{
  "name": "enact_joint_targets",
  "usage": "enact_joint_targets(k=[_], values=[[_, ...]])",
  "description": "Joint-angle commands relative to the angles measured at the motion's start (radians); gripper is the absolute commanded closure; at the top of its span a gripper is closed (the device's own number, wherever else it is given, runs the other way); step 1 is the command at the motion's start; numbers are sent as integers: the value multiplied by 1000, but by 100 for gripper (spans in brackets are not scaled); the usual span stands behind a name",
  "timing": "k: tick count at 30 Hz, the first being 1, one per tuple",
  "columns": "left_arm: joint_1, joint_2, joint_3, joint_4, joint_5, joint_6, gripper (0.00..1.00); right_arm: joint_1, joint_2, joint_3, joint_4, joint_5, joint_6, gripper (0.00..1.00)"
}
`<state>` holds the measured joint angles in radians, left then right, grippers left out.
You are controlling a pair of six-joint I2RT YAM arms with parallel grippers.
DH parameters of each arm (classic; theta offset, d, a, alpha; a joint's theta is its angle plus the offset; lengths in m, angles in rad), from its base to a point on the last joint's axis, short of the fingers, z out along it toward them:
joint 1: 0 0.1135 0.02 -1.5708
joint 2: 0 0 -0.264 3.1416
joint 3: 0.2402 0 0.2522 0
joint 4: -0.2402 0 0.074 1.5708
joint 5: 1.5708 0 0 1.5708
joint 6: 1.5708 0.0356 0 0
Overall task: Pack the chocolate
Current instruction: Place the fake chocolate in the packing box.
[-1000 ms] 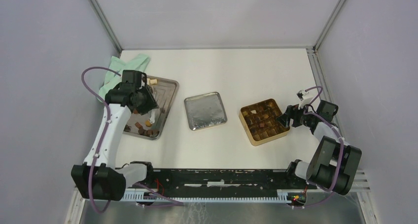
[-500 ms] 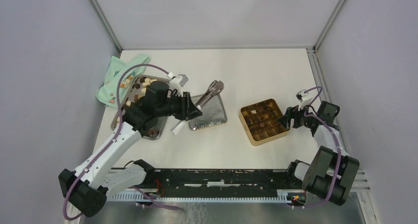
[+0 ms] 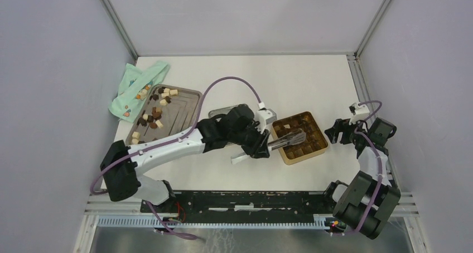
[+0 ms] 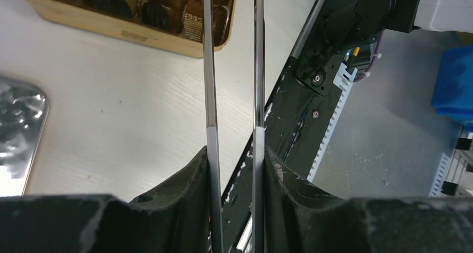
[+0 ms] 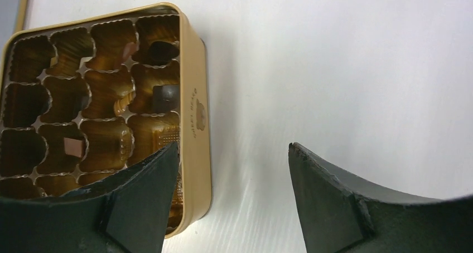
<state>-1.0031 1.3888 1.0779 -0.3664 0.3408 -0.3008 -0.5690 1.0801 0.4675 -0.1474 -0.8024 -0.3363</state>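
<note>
Loose dark, brown and cream chocolate (image 3: 151, 117) chunks lie in the steel tray (image 3: 187, 105) at the left. The gold tin (image 3: 315, 149) holds a few pieces, among them a brown chocolate (image 5: 72, 147) and a dark one (image 5: 165, 95). My left gripper (image 3: 261, 145) is shut on the metal tweezers (image 4: 209, 69), whose tips reach over the tin's middle. The left wrist view cuts off those tips, so I cannot tell whether they carry a piece. My right gripper (image 5: 233, 151) is open at the tin's right side, its fingers just clear of the rim.
A silver lid (image 3: 218, 115) lies between tray and tin, mostly under my left arm. A green cloth (image 3: 133, 87) is bunched at the tray's far-left corner. The black base rail (image 3: 251, 200) runs along the near table edge.
My left arm has swung from the tray, over the silver lid, to the gold tin with the tweezers. The right gripper has drawn back a little to the right of the tin.
</note>
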Motion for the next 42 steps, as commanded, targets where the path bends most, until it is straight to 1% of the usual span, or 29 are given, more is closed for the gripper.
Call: enact_joint_targets(k=[1, 6, 14, 17, 22, 25, 31, 35, 38, 42], values=[[-60, 83, 132, 25, -60, 110, 98, -30, 4, -22, 63, 5, 36, 22], [-82, 181, 199, 4, -82, 118, 98, -40, 25, -27, 72, -2, 39, 23], [-86, 330, 353, -102, -144, 99, 95, -44, 27, -36, 77, -9, 37, 22], [-86, 369, 408, -152, -158, 102, 95, -46, 26, -39, 80, -12, 37, 22], [-91, 389, 439, -174, -211, 107, 94, -50, 19, -40, 79, -17, 37, 22], [-96, 416, 471, -219, -226, 112, 92, -52, 19, -41, 81, -20, 37, 22], [-114, 437, 496, -249, -241, 120, 84, -55, 17, -43, 81, -24, 39, 22], [-122, 440, 506, -257, -263, 122, 78, -56, 14, -44, 81, -27, 39, 22], [-127, 440, 515, -261, -283, 127, 70, -56, 12, -44, 80, -31, 39, 23], [-133, 442, 531, -272, -289, 141, 66, -58, 12, -45, 81, -31, 39, 22]])
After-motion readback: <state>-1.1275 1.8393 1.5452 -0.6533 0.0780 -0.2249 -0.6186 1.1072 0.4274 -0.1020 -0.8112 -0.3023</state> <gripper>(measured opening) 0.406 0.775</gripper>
